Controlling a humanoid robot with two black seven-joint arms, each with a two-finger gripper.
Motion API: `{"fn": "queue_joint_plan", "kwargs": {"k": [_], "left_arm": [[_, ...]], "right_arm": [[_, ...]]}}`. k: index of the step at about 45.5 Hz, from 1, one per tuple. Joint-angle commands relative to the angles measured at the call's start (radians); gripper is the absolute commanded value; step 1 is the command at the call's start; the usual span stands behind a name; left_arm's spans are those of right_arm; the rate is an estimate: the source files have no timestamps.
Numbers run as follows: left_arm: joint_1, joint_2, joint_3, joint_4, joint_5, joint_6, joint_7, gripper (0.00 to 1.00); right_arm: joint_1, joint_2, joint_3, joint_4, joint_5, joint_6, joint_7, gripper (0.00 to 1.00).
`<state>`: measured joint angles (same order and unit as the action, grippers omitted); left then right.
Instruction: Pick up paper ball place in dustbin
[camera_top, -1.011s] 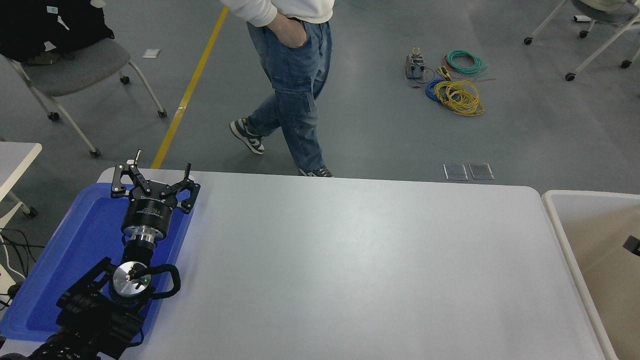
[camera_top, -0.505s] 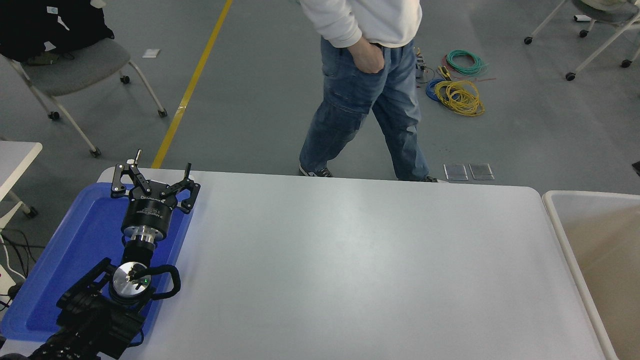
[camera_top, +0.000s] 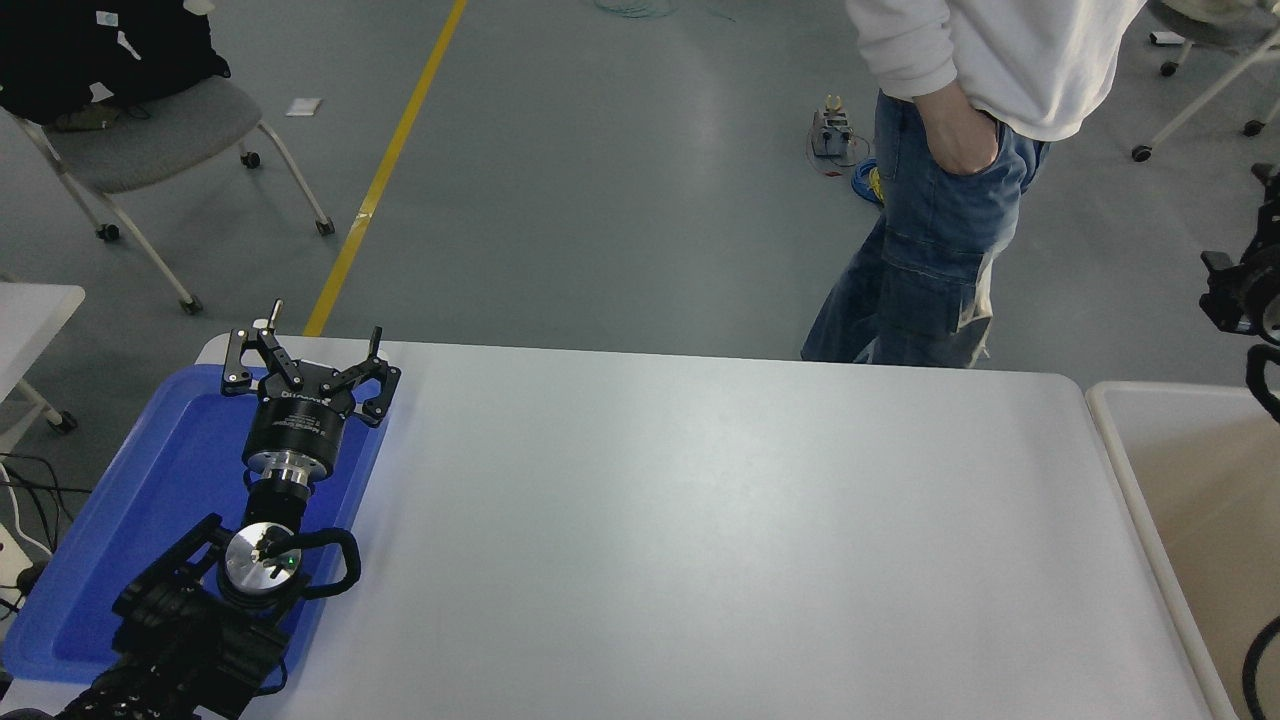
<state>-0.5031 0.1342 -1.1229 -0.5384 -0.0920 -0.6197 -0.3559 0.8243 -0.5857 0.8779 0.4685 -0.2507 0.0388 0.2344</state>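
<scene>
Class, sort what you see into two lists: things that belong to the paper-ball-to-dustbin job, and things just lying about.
Belongs to the job:
dustbin
right arm, at the right edge
(no paper ball in view)

Lying about:
blue tray
left end effector, parked above the tray
chair
person

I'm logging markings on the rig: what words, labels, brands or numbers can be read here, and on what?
Left gripper, open over the blue tray: pale print on its black body, too small and blurred to read.
Nothing else bears legible text: none on the table, the dustbin or the person.
</scene>
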Motion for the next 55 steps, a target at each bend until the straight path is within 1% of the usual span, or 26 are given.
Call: {"fn": "queue_joint_plan", "kwargs": {"k": [1,6,9,15,21,39,55], "left_arm": [[0.000,-0.001,0.000,0.000,0.000,0.000,0.000,1.00],[0.000,0.001,0.000,0.000,0.000,0.000,0.000,1.00],[0.000,0.001,0.000,0.000,0.000,0.000,0.000,1.00],[0.000,-0.001,0.000,0.000,0.000,0.000,0.000,1.00],[0.000,-0.001,0.000,0.000,0.000,0.000,0.000,1.00],[0.000,-0.001,0.000,0.000,0.000,0.000,-0.002,1.00],[0.000,0.001,0.000,0.000,0.000,0.000,0.000,1.00]], "right_arm": [[-0.105,0.024,0.280,0.145,-0.001,0.003,0.089,1.00],[-0.207,0.096,0.403,0.242,-0.001,0.032,0.091,1.00],[-0.253,0.133,0.435,0.297,-0.004,0.039,0.091,1.00],[-0.333,0.188,0.452,0.372,-0.004,0.076,0.091,1.00],[-0.379,0.254,0.458,0.384,-0.004,0.099,0.092,1.00],[-0.422,0.308,0.447,0.380,-0.005,0.099,0.092,1.00],[-0.424,0.310,0.444,0.380,-0.007,0.099,0.092,1.00]]}}
